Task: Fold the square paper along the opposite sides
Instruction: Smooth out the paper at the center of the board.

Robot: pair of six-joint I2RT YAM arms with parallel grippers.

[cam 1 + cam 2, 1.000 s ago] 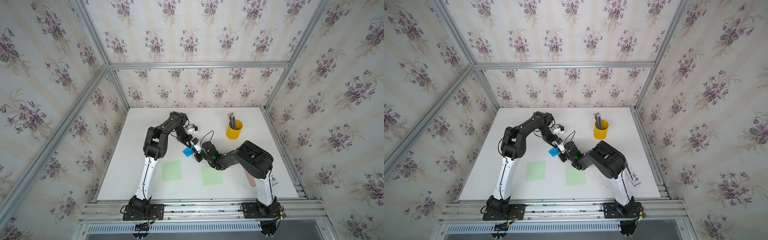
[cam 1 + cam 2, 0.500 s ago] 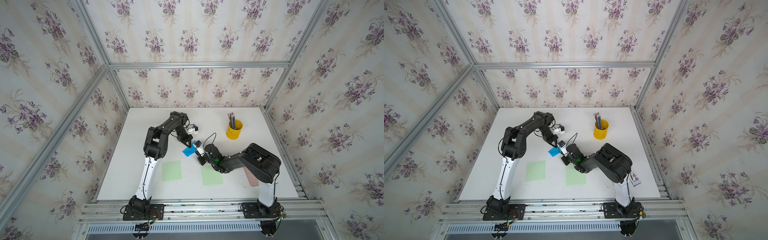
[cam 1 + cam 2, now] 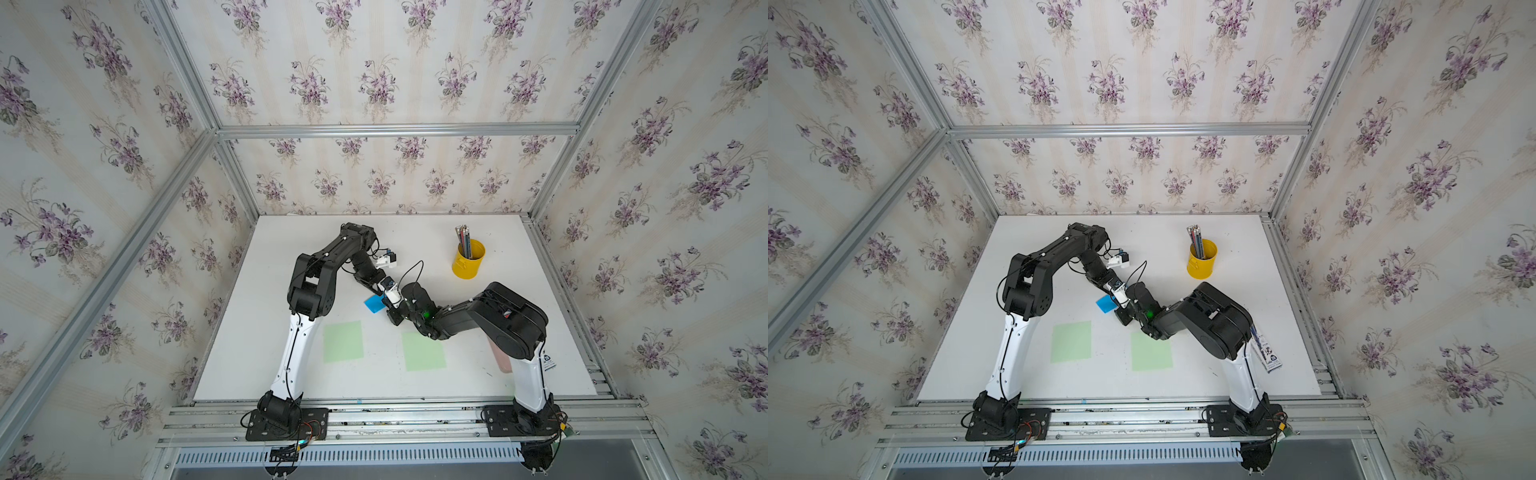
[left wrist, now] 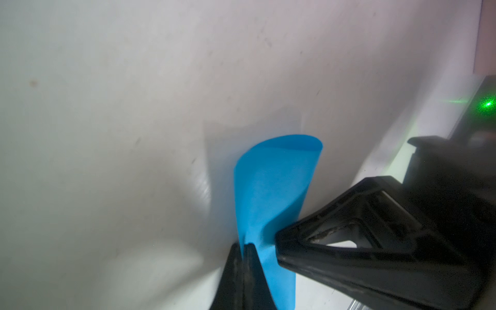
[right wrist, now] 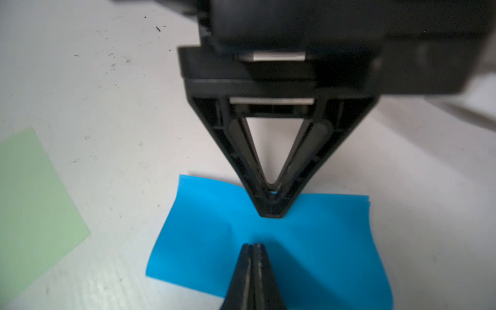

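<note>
The square paper is blue and lies mid-table, bent over on itself into a loose loop. My left gripper is shut on the paper's far edge, with blue showing between its fingers. In the right wrist view the left gripper faces the right one across the sheet. My right gripper is shut with nothing between its fingers. Its tips are low over the middle of the paper. I cannot tell whether they touch it. The right gripper stands close beside the left one.
Two pale green squares lie flat nearer the front edge; one shows in the right wrist view. A yellow cup of pencils stands at the back right. A flat packet lies by the right arm's base.
The right arm's elbow is back in about the same place as before. Both grippers have stayed shut at the blue paper, which has barely moved.
</note>
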